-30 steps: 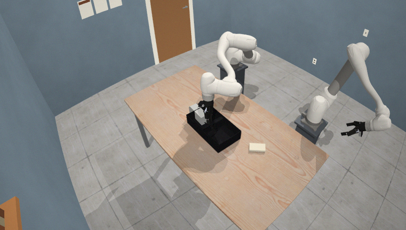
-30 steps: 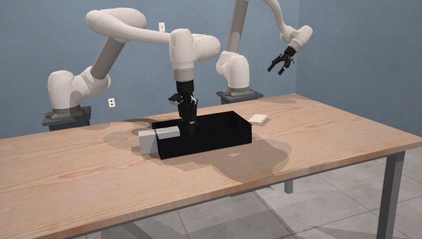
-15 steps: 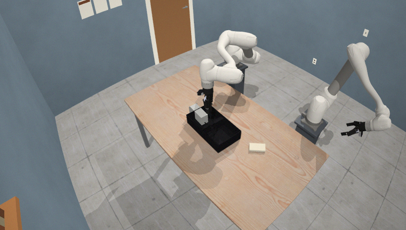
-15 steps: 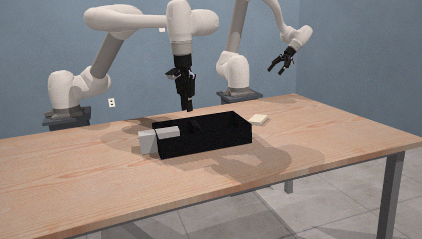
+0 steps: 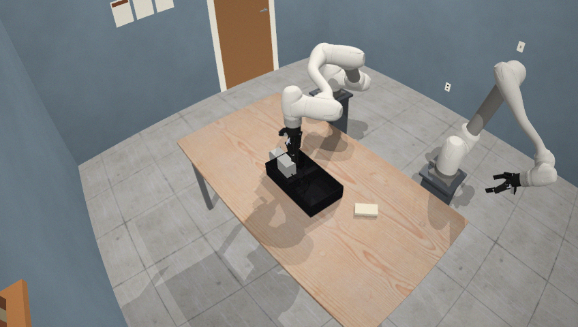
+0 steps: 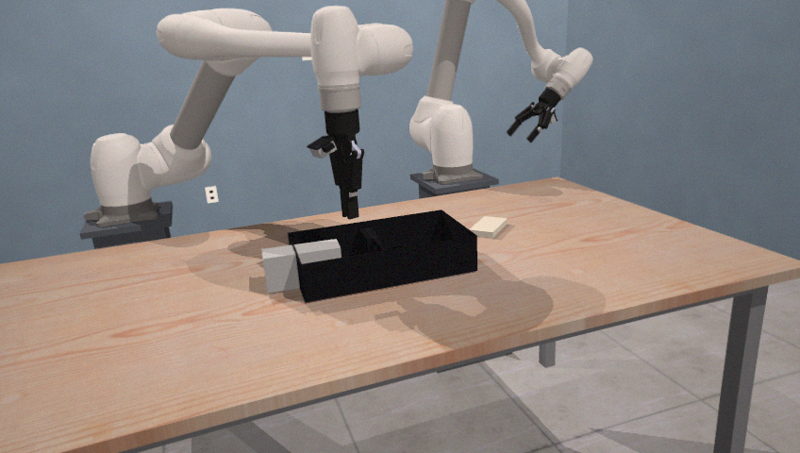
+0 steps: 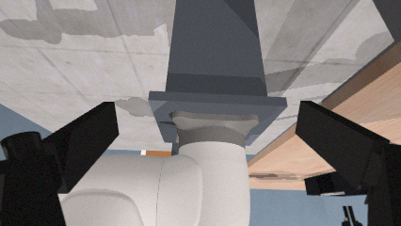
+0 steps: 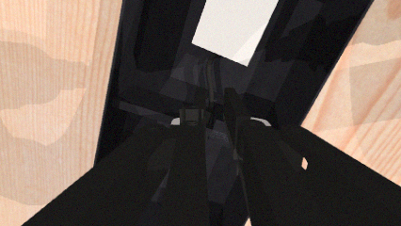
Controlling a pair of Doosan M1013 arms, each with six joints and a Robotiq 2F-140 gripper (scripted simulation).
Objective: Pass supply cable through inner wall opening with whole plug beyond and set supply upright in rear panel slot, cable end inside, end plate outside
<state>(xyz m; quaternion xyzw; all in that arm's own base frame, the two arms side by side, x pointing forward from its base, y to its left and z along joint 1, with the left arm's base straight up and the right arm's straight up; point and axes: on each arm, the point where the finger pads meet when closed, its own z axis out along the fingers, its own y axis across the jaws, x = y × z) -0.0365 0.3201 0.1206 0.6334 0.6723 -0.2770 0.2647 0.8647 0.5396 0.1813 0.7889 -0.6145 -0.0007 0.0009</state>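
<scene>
Two arms stood beside the wooden table [image 5: 364, 263] [image 6: 168, 359] [image 7: 282, 171] [image 8: 47, 122], where the black computer case [image 5: 283, 190] [image 6: 392, 275] [image 8: 320, 56] lay flat. The pale grey power supply [image 5: 286, 165] [image 6: 319, 252] [image 8: 235, 28] stood upright at the case's rear panel, part inside and part outside; whether its end plate met the panel flush, I couldn't tell. The right gripper [image 5: 295, 161] [image 6: 349, 214] [image 8: 214, 103] pointed down over the case near the supply, its fingers narrow, with nothing visibly held. Dim strands of cable [image 8: 210, 77] ran from the supply's inner end toward those fingertips in the wrist view. The plug was too dark to make out, so its compartment couldn't be told. The left gripper [image 5: 493, 183] [image 6: 521, 134] [image 7: 207, 118] hung well apart from the case, beyond the table's edge, its fingers wide and empty. A cream block [image 5: 366, 209] [image 6: 489, 226] lay on the table near the case, apart from the supply

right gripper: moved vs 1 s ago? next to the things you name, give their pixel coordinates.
Yes, up: the right gripper's [image 5: 294, 161] [image 6: 350, 216] [image 8: 216, 96] fingertips were down inside the black case [image 5: 326, 198] [image 6: 392, 269] [image 8: 105, 137]; in the exterior view they now hang above its rim.
</scene>
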